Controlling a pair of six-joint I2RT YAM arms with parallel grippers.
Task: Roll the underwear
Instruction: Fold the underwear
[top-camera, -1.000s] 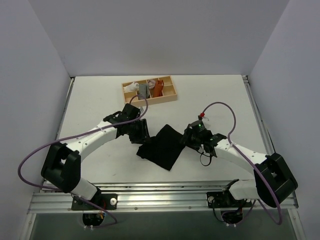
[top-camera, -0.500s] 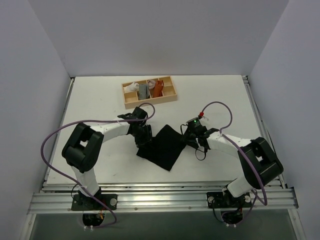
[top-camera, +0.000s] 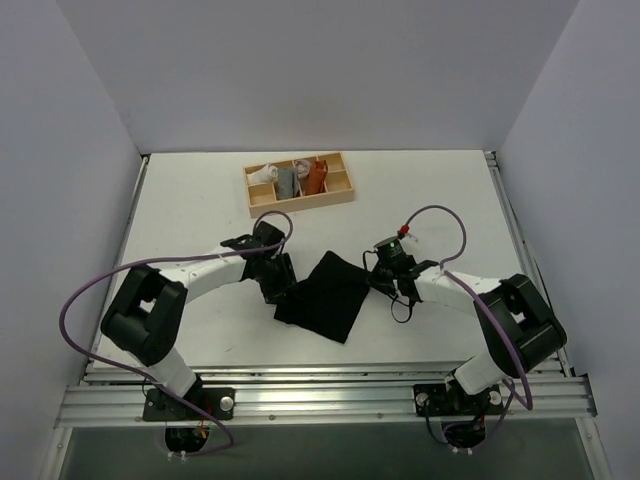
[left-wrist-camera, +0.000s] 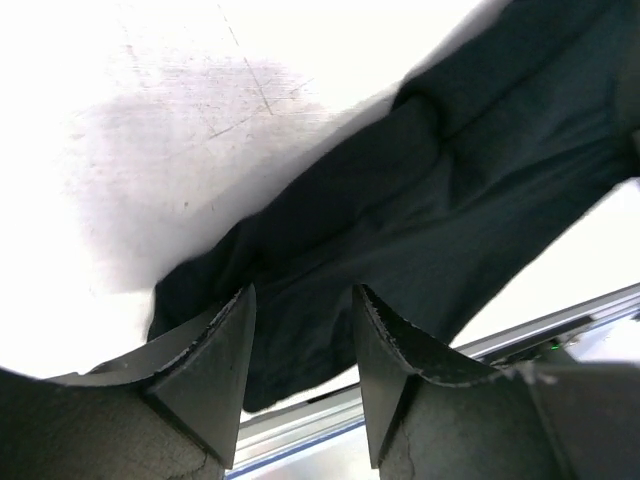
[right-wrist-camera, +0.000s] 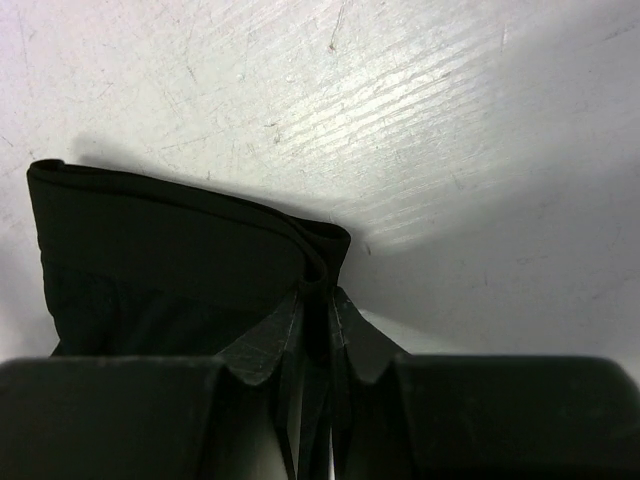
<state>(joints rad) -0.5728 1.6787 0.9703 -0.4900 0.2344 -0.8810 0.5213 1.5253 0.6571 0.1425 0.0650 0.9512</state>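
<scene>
The black underwear (top-camera: 322, 295) lies flat on the white table between the two arms, turned like a diamond. My right gripper (top-camera: 378, 279) is at its right corner; in the right wrist view the gripper (right-wrist-camera: 317, 300) is shut on a raised fold of the underwear (right-wrist-camera: 170, 250) edge. My left gripper (top-camera: 281, 286) is at the cloth's left edge. In the left wrist view its gripper (left-wrist-camera: 302, 305) stands open, the two fingers low over the underwear (left-wrist-camera: 420, 190), with cloth showing in the gap but not pinched.
A small wooden tray (top-camera: 300, 205) sits at the back of the table, holding a white roll (top-camera: 264, 173), a grey roll (top-camera: 288, 181) and an orange-brown roll (top-camera: 316, 177). Purple cables loop from both arms. A metal rail (top-camera: 320, 395) runs along the near edge.
My right gripper has closed on the underwear's right corner. The left arm has swung and its gripper has settled at the cloth's left edge, still open.
</scene>
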